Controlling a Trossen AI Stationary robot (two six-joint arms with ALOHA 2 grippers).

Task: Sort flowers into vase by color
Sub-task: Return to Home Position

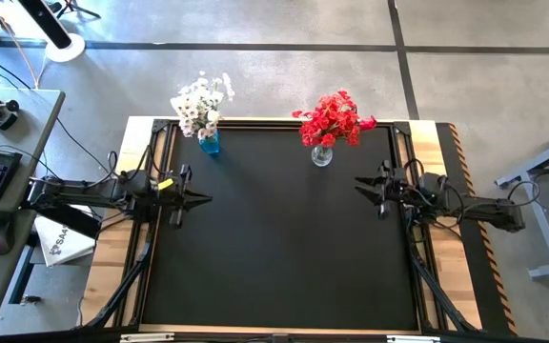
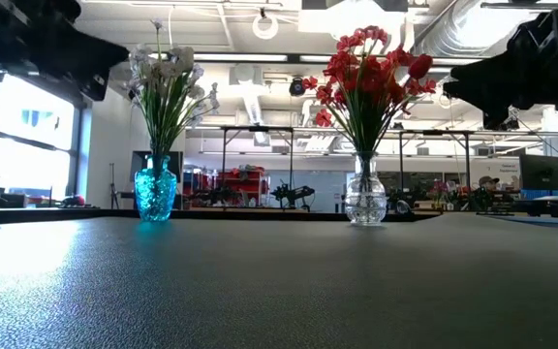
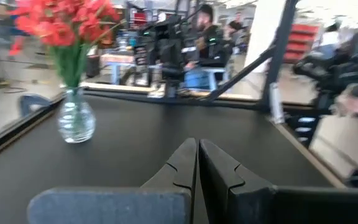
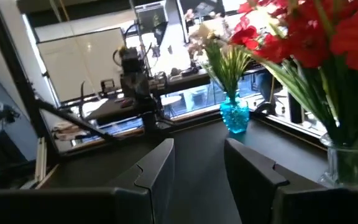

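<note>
Mat (image 1: 274,257), left tool (image 1: 203,198), right tool (image 1: 360,184), white flowers (image 1: 201,103), red flowers (image 1: 335,119) far edge

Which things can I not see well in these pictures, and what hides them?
- High view: the mouths of the blue vase and clear vase, and the stems, are hidden under the white flowers and red flowers.
- Low view: the left arm and right arm are dark shapes, cut by the top edge.
- Left wrist view: the blue vase is out of frame; the person behind is blurred.
- Right wrist view: the clear vase is cut by the picture's edge.
</note>
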